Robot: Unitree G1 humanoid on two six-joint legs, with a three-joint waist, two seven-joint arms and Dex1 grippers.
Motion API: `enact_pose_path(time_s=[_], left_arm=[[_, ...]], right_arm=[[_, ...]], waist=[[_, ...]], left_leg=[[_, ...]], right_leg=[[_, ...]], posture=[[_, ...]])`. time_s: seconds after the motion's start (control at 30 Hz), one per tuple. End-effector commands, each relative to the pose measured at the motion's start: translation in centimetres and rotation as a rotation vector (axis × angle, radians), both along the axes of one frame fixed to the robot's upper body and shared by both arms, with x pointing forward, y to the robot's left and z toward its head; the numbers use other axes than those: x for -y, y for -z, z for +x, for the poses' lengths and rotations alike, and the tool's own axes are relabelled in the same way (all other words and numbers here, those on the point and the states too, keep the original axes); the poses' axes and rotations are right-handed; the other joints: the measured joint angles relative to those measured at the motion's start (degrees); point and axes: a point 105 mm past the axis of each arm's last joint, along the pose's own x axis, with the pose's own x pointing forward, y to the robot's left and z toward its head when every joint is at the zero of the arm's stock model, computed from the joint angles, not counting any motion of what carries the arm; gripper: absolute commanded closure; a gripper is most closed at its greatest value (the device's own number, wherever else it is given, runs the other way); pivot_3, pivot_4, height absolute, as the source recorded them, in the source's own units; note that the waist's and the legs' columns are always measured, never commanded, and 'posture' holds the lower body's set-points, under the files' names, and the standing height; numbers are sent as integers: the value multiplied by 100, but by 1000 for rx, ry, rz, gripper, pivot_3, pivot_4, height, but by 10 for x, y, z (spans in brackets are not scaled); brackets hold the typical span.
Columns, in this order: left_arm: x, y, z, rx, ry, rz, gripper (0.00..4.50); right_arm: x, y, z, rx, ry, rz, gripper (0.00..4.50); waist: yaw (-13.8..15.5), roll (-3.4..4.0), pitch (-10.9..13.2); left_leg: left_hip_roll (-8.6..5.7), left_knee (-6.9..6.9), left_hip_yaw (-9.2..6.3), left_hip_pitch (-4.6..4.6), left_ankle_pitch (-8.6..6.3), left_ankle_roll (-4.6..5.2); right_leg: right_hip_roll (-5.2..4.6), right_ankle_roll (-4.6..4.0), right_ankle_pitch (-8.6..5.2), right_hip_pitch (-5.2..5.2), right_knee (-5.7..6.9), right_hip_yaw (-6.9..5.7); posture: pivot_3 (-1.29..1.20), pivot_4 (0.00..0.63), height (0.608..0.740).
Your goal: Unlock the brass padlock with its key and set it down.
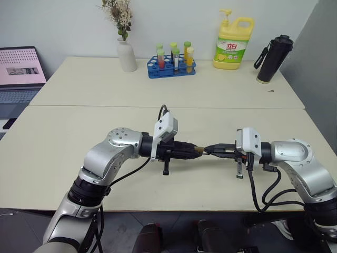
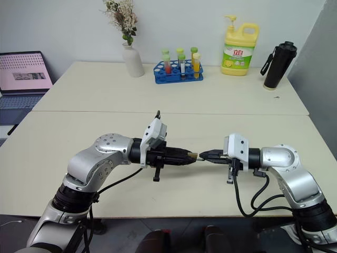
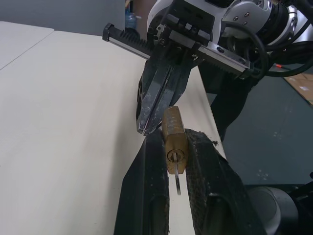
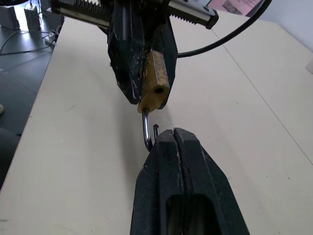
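Pinching the brass padlock [image 3: 174,137] in my left pincer [image 3: 174,161], I am holding it above the tabletop [image 1: 158,121], the key [image 3: 176,180] sticking from its base. My right pincer [image 4: 177,139], pressed together, is empty beside the shackle [image 4: 146,131]; knocking the lock askew risks dropping it. Bottles, vase and laptop are standing well apart.

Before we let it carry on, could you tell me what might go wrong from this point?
The brass padlock is pinched between the left gripper fingers, held above the table; a slip would drop it. The right gripper is shut empty beside the freed shackle, so a bump could twist the lock from the left grip. The key hangs in the keyhole and could fall out.
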Motion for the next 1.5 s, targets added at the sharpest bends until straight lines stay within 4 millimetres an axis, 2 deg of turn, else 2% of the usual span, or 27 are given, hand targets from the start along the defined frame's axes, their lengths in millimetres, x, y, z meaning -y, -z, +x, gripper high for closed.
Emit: enact_pose_path(time_s=[0.03,0.53,0.77,1.03,1.27,1.5], left_arm=[[1,-14,-5,26,26,-38,4342],[1,-11,0,4,-7,-46,4342],[-2,-2,8,-17,-92,-51,4342],[-11,10,17,38,-190,-28,4342],[-9,15,16,61,-181,-13,4342],[-4,8,15,44,-174,-46,4342]], right_arm=[[-3,-1,-5,9,-35,1,4500],[-5,1,-8,-13,-45,-22,4500],[11,16,-5,39,12,-132,4500],[24,17,-10,19,78,-79,4500],[8,-3,-12,-1,63,51,4500],[-8,3,-13,-20,19,53,4500]], waist=[[0,0,0],[0,0,0],[1,0,0],[2,0,0],[-4,0,0],[0,0,0]], left_leg=[[0,0,0,0,0,0],[0,0,0,0,0,0],[0,-1,0,0,0,0],[0,-1,1,1,0,0],[2,-2,-1,1,0,0],[1,-1,0,0,0,0]], right_leg=[[0,0,0,0,0,0],[0,0,0,0,0,0],[0,0,0,0,-1,0],[0,0,0,-1,0,2],[1,0,0,-1,0,1],[-1,1,0,0,-1,1]], posture=[[0,150,740],[0,150,740],[0,150,740],[0,150,740],[0,150,740],[0,150,740]])
